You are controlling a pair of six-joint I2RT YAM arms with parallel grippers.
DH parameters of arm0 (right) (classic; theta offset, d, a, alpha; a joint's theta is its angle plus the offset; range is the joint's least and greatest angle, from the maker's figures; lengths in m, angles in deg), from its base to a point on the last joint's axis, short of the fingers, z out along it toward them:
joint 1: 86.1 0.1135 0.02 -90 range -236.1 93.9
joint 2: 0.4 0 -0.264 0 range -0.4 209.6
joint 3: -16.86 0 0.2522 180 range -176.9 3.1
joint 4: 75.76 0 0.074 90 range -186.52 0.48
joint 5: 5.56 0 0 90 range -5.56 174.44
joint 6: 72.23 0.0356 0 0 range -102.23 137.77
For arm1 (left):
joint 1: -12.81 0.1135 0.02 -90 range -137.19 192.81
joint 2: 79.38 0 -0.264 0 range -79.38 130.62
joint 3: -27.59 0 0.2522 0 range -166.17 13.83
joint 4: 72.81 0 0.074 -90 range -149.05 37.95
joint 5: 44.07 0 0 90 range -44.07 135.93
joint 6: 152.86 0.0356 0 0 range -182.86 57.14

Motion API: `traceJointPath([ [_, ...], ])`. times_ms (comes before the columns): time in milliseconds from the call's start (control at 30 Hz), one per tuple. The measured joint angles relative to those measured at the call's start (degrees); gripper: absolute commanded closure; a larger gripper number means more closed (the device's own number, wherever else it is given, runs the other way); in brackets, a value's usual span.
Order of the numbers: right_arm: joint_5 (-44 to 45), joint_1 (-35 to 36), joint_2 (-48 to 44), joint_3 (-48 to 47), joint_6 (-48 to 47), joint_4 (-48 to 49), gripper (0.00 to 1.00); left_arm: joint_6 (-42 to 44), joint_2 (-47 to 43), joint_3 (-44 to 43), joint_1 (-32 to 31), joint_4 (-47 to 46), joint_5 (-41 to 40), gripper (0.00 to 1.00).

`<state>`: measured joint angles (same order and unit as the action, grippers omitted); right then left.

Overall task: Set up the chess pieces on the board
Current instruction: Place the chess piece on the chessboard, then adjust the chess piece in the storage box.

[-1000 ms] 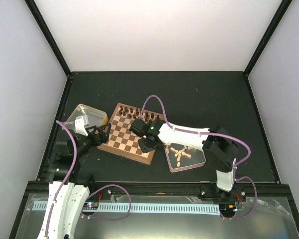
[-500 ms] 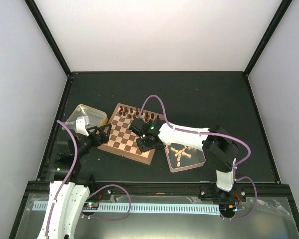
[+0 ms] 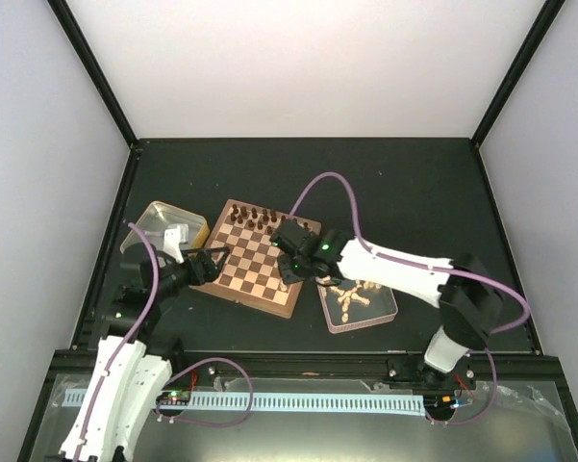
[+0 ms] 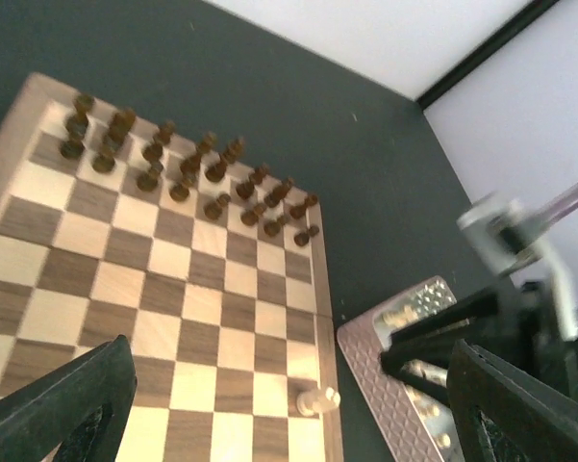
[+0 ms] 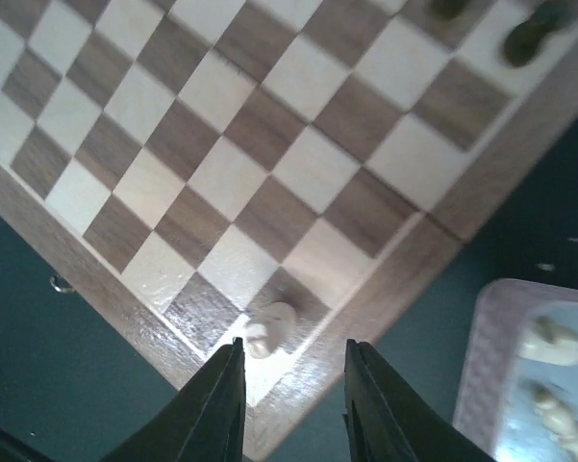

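The board (image 3: 253, 258) lies left of centre, with dark chessmen (image 3: 260, 219) along its far rows. One pale chess piece (image 5: 269, 330) stands on a dark square at the board's near right corner; it also shows in the left wrist view (image 4: 317, 399). My right gripper (image 5: 294, 352) is open just above that piece, its fingers apart and not touching it. In the top view the right gripper (image 3: 291, 266) hangs over the board's right edge. My left gripper (image 3: 212, 262) is open and empty at the board's left edge. More pale pieces (image 3: 354, 296) lie in the clear tray.
The clear tray (image 3: 333, 318) sits right of the board, close to its edge; it also shows in the right wrist view (image 5: 505, 308). A yellow-rimmed metal tin (image 3: 162, 223) stands left of the board. Black frame rails bound the dark table.
My right arm has swung its elbow out to the right and its gripper has risen slightly over the board's edge. My left gripper has moved right, closer to the board.
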<state>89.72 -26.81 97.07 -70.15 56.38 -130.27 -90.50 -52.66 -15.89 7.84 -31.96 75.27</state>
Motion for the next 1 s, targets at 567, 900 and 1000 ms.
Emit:
traceJointPath([
  [567,7.96,-18.99,-27.8,26.23,5.64,3.21,0.67,-5.95,18.27,0.26,-19.34,-4.94,-5.25,0.21],
  [900,8.15,-24.02,-28.48,30.08,4.35,0.55,0.75,-6.27,21.84,0.24,-21.03,-6.38,-6.88,0.24],
  [1000,9.33,-24.02,-27.1,30.08,4.15,-0.42,0.79,-6.27,21.84,0.17,-21.03,-6.6,-7.3,0.24],
])
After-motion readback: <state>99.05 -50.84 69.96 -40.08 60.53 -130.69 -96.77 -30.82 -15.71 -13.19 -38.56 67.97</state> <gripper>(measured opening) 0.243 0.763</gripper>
